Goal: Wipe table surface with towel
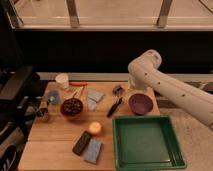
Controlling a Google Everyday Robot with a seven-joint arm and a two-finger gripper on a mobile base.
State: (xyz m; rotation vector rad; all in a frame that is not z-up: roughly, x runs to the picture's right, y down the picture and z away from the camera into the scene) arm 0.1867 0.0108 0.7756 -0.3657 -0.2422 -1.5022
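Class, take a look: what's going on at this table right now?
A white robot arm reaches in from the right over the table surface. Its gripper hangs open toward the far edge, just behind a purple bowl, holding nothing. The towel lies untouched beside a dark bowl, so wiping has not begun.

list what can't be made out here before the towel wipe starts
- Pincer, at the table's far edge just behind the purple bowl: small and dim, its detail is lost.
- Dark bowl: contents too small to identify.
- Arm: base cut off by the right edge.
- Table surface: near side cut off by the bottom edge.
- Towel: where its folds end cannot be told.
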